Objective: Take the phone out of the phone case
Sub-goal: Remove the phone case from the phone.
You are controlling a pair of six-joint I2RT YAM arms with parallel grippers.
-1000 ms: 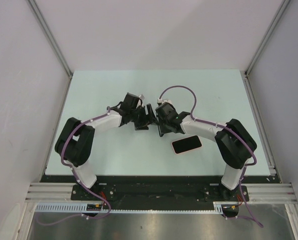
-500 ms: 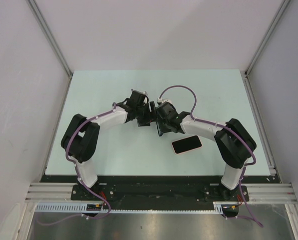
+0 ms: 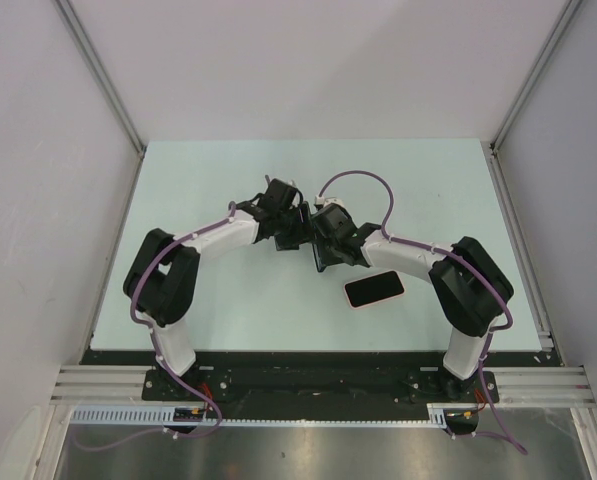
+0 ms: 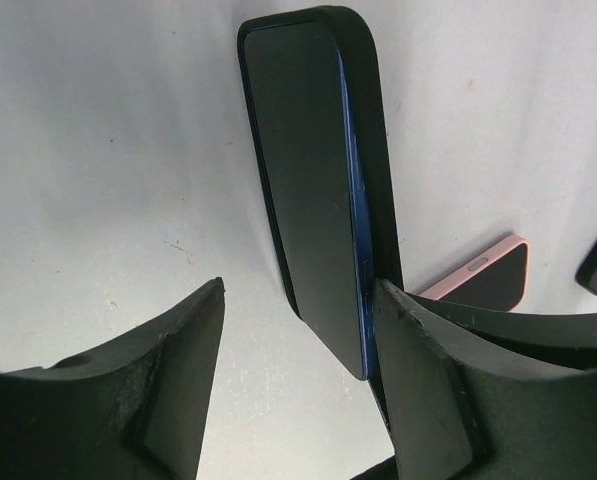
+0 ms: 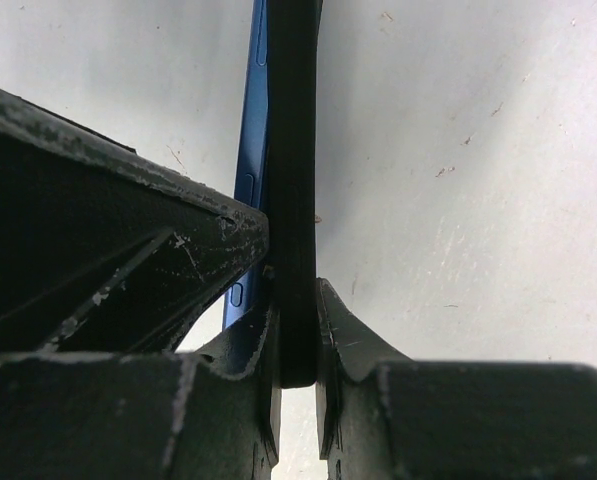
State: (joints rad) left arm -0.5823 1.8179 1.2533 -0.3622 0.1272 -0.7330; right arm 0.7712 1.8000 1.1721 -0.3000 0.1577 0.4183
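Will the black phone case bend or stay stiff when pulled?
Probably slightly bendy: the black phone case looks thin and matte, like soft plastic. Likely not slippery, since the right fingers hold it by a narrow edge.

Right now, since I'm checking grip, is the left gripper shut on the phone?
No: the left gripper stands open, with bare table showing between one finger and the phone.

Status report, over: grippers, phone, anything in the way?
Left gripper open astride phone. Right gripper shut on case. Phone not yet out. Pink phone lies nearby, apart from both.
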